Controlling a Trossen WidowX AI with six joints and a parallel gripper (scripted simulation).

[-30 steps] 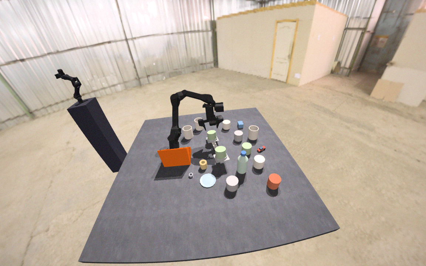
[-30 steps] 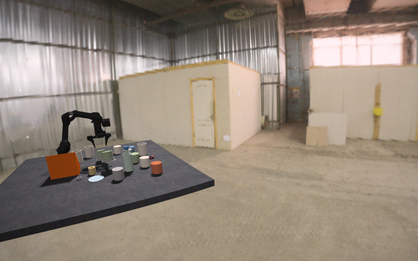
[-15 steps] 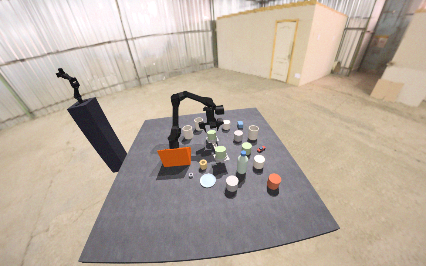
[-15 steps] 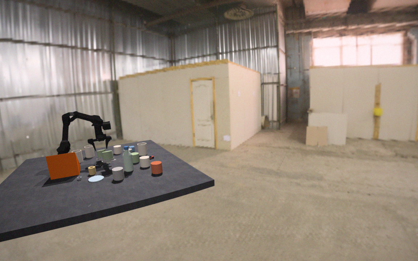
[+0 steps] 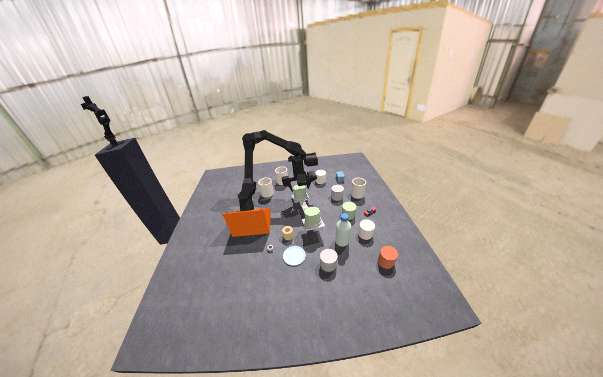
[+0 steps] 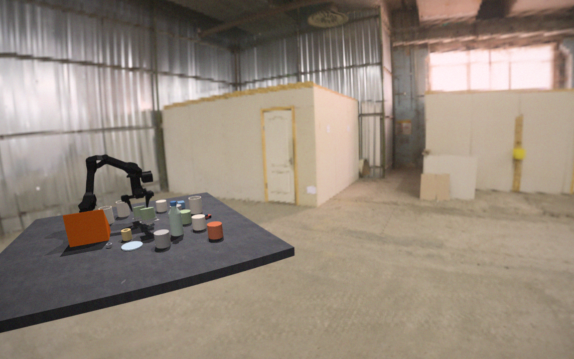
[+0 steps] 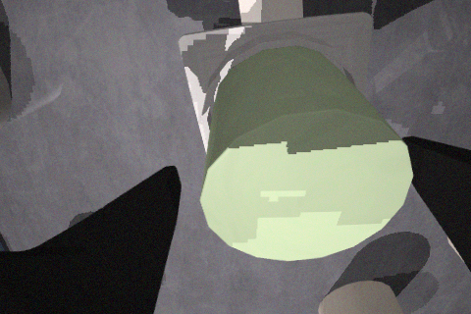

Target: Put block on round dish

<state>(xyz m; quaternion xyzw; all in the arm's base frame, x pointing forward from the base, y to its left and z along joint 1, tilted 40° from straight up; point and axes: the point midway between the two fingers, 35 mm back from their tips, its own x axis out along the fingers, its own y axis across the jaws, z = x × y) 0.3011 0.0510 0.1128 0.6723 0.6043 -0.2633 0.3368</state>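
Note:
My gripper [image 5: 300,186] [image 6: 139,208] [image 7: 289,162] is open and points down at the far green cup [image 5: 299,192] [image 6: 137,212] [image 7: 304,182]. Its fingers are on either side of the cup's upper part; in the wrist view the right fingertip appears at the cup's edge, and I cannot tell if they touch. This cup stands upside down on the far plate [image 7: 360,34] of the balance. The matching near green cup [image 5: 312,215] [image 6: 147,214] stands on the near plate [image 5: 317,225]. The block is visible. The pale blue round dish [image 5: 293,255] [image 6: 131,246] has nothing on it.
A bottle [image 5: 342,233] [image 6: 176,223] and a third green cup [image 5: 348,210] stand right of the balance. An orange panel [image 5: 249,222] [image 6: 86,228] stands by the arm's base. A yellow ring [image 5: 287,233] and a grey cup [image 5: 328,260] are near the dish. Several pale cups surround the balance.

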